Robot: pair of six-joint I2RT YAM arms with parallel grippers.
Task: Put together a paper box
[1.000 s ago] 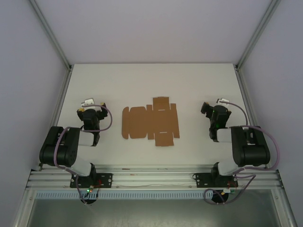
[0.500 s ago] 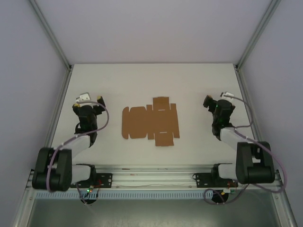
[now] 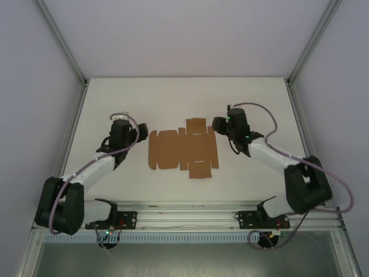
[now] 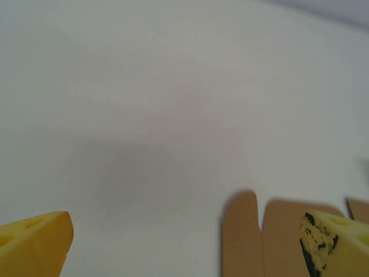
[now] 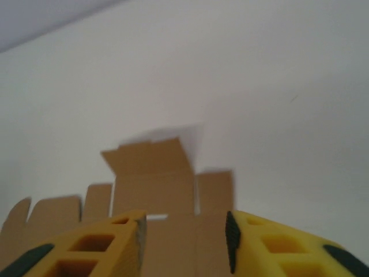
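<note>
- a flat brown paper box (image 3: 183, 149), an unfolded sheet with its flaps spread out, lies in the middle of the white table (image 3: 173, 98).
- the left gripper (image 3: 136, 135) is just beside the sheet's left edge, its jaws spread wide and holding nothing.
- the right gripper (image 3: 220, 123) hovers at the sheet's far right corner, its jaws parted and gripping nothing.

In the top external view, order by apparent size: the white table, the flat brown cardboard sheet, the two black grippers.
1. White table
2. Flat brown cardboard sheet
3. Left gripper and right gripper look alike, so unranked.
</note>
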